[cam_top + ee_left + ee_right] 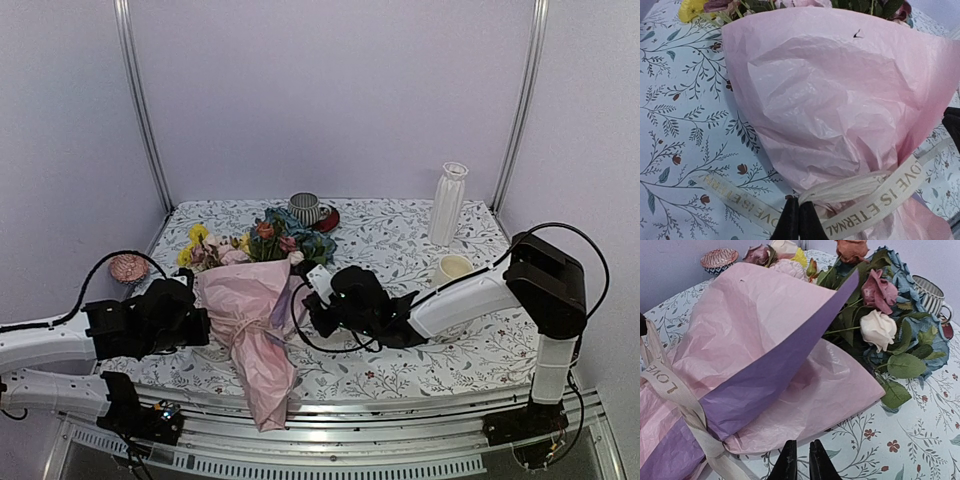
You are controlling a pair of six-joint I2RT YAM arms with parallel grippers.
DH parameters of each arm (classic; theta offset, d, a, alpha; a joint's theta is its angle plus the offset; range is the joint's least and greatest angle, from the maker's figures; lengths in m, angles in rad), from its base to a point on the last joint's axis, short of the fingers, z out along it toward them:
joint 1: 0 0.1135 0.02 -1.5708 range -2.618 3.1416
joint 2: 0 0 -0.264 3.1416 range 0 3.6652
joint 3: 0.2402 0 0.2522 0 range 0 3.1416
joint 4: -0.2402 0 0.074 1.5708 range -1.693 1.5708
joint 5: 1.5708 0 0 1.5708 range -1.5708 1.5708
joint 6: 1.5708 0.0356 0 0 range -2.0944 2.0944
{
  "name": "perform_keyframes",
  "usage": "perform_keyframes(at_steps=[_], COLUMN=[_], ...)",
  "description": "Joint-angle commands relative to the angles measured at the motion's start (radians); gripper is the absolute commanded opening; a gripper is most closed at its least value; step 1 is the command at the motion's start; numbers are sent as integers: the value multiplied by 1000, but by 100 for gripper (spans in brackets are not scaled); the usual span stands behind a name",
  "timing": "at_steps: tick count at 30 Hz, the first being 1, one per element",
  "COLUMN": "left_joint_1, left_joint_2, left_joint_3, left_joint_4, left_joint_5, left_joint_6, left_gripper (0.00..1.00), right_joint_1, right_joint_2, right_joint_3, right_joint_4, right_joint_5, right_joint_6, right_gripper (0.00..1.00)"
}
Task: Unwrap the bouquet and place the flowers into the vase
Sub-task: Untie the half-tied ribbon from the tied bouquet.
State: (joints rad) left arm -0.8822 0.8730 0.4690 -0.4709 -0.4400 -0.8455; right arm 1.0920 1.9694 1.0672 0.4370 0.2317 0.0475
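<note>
The bouquet (250, 300) lies across the table's front left, its flowers (265, 240) pointing to the back and its pink paper tail hanging over the front edge. A beige ribbon (900, 187) is tied round its waist. My left gripper (799, 207) is shut at the ribbon's knot, on the bouquet's left side (200, 320). My right gripper (800, 452) hovers over the cloth just off the paper's right edge (312, 310), nearly shut with a thin empty slit. Purple lining and roses (880, 325) show in the right wrist view. The white ribbed vase (448, 203) stands upright at the back right.
A striped grey cup (304, 207) on a red saucer (330, 218) sits just behind the blooms. A cream mug (452, 268) stands in front of the vase, beside my right arm. A small patterned bowl (128, 267) sits at the left edge.
</note>
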Motion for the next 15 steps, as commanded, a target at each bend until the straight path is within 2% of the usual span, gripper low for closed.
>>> perform_keyframes(at_steps=[1, 5, 8, 9, 12, 15], left_joint_1=[12, 11, 12, 12, 10, 11], left_joint_2=[-37, -41, -49, -48, -22, 29], left_joint_3=[-16, -15, -32, -34, -19, 32], left_joint_4=[-19, -11, 106, 147, 217, 203], left_joint_5=[-36, -23, 76, 121, 208, 213], left_joint_6=[-29, -14, 103, 142, 225, 276], left_gripper=[4, 13, 36, 40, 51, 55], right_joint_1=[-4, -5, -4, -5, -4, -5], right_joint_2=[-55, -68, -79, -81, -83, -80], right_joint_3=[-28, -49, -64, -66, -69, -67], right_joint_4=[64, 87, 115, 121, 130, 132], right_joint_5=[96, 111, 29, -9, -89, -126], right_joint_6=[22, 23, 1, -18, -34, -37], right_gripper=[12, 12, 14, 15, 16, 16])
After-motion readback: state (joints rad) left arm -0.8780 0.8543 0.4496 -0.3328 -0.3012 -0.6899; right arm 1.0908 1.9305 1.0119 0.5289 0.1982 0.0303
